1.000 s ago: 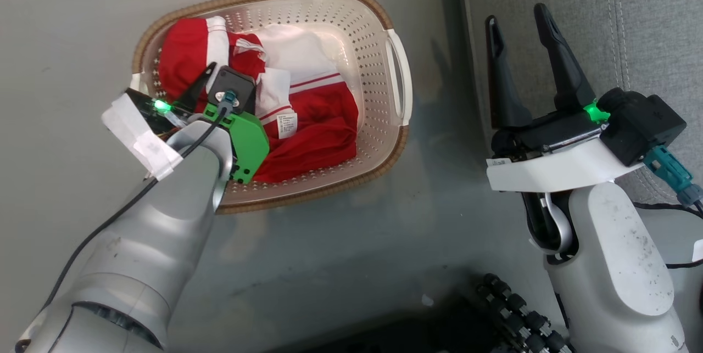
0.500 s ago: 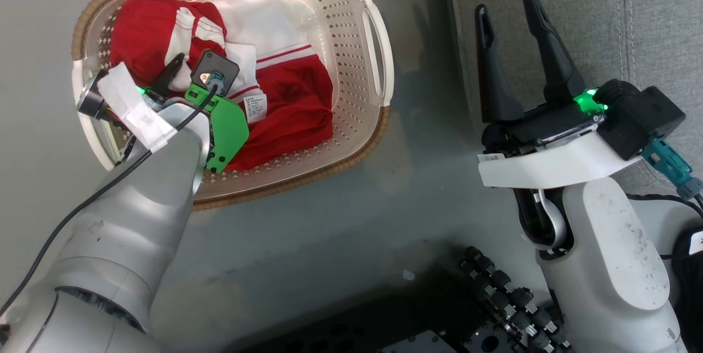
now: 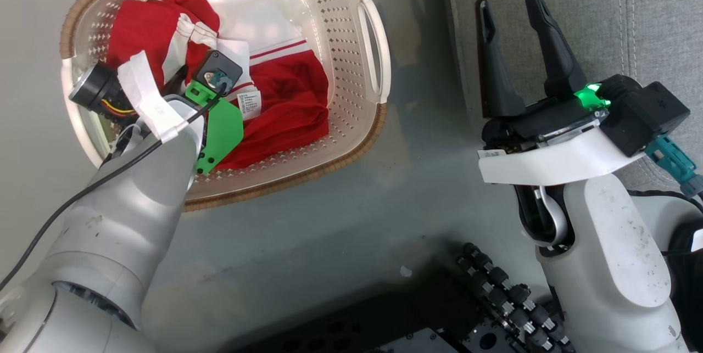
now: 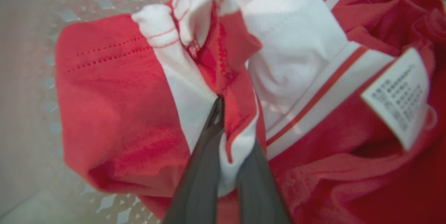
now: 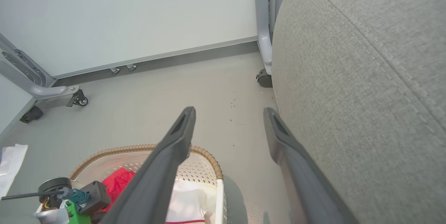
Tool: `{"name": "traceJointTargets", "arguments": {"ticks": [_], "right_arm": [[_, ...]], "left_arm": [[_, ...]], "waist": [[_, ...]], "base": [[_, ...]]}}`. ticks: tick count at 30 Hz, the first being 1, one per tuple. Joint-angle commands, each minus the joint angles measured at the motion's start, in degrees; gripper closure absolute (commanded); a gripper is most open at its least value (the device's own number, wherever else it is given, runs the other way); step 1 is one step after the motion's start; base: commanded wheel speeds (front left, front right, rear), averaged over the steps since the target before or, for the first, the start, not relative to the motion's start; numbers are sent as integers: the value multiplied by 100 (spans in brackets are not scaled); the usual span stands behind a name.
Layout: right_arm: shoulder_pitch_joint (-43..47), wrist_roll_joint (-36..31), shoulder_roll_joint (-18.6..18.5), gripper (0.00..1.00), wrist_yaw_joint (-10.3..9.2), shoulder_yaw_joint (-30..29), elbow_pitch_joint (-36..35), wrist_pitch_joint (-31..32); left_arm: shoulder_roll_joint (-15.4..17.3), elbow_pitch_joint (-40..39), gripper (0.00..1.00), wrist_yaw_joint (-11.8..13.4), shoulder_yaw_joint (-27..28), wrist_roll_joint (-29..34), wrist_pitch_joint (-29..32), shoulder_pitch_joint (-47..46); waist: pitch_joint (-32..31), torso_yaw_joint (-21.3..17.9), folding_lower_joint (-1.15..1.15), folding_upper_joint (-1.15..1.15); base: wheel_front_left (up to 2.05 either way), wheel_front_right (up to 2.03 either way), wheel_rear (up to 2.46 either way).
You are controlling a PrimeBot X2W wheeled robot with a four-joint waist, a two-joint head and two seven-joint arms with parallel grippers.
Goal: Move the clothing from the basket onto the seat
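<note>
The left gripper is pinching a fold of what are probably the red shorts in the basket, while the seat is lying rightward, beside the spread-fingered right gripper.

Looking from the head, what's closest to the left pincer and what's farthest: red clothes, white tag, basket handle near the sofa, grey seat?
1. Red clothes: pinched in the left pincer.
2. White tag: just right of it, inside the basket.
3. Basket handle: on the basket's right side.
4. Grey seat: far right, outside the basket.
</note>
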Motion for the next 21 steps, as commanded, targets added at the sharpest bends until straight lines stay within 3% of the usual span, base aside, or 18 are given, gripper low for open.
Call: {"name": "traceJointTargets", "arguments": {"ticks": [1, 12, 21], "right_arm": [[-22, -16, -3, 0, 0, -11, -15, -25], [184, -229, -7, 0, 0, 5, 153, -22], [482, -469, -8, 0, 0, -145, 294, -23]], "left_arm": [[-5, 6, 100, 2, 1, -21, -59, -74], [-262, -103, 100, -401, 464, -732, -876, 396], [-402, -314, 100, -552, 825, -1311, -1548, 900]], "waist": [[-45, 30, 0, 0], [-712, 287, 0, 0], [-1513, 554, 0, 0]], "base": [[0, 0, 0], [0, 0, 0], [0, 0, 0]]}}
